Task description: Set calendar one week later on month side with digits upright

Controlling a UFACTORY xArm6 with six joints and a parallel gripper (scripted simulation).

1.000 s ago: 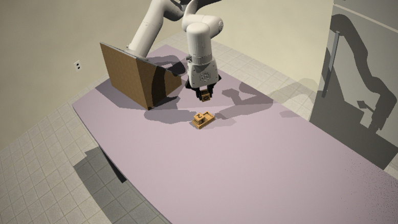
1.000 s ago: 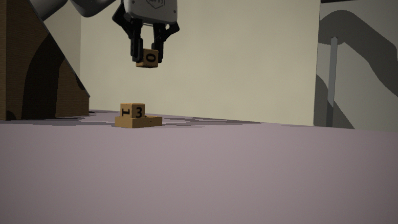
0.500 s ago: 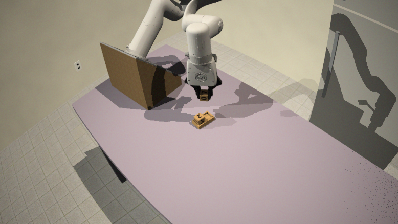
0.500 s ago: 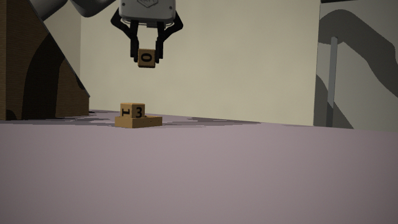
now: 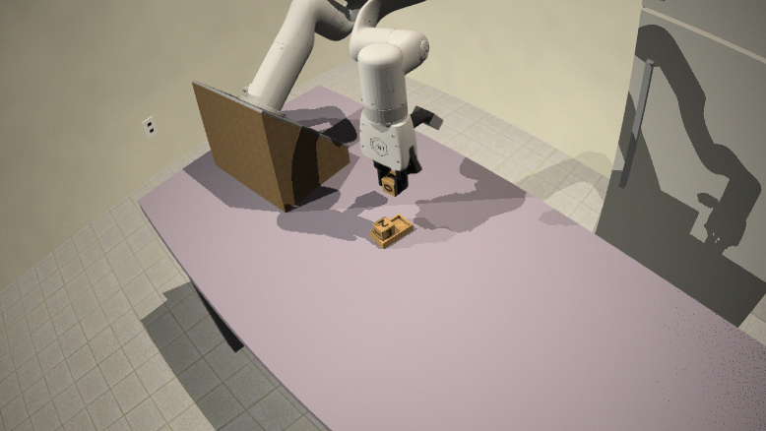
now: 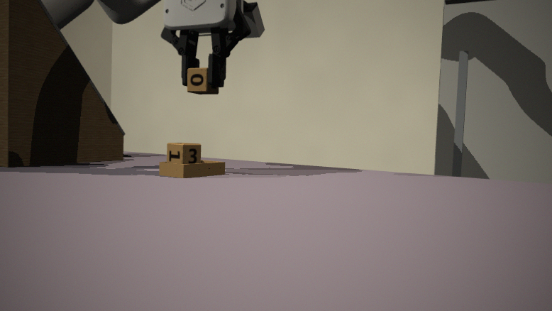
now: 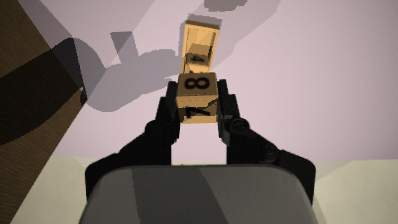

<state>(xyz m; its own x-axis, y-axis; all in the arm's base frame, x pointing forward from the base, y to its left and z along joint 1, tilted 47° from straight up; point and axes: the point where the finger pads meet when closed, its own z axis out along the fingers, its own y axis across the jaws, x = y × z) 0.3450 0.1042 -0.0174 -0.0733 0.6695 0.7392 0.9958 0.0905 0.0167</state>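
Observation:
The gripper [image 5: 394,183] [image 6: 201,82] [image 7: 198,101] is shut on a wooden cube [image 5: 389,186] [image 6: 197,80] [image 7: 198,84] and holds it in the air above the table. Its 0 faces the top and exterior views and seems to lie sideways in the exterior view. An 8 and a 7 show in the wrist view. The other cube [image 5: 382,228] [image 6: 191,153] [image 7: 197,59] stands in one end of the wooden tray [image 5: 399,236] [image 6: 210,169] [image 7: 202,24]. It has a 2 on top, an upright 3 and a sideways 1. The tray's other end is empty. No month's name is readable.
A large wooden block [image 5: 243,150] [image 6: 23,89] with a slanted top stands left of the tray, near the arm's base. The lilac table [image 5: 455,321] [image 6: 270,239] extends around the tray. A grey cabinet [image 5: 691,95] stands beyond its right side.

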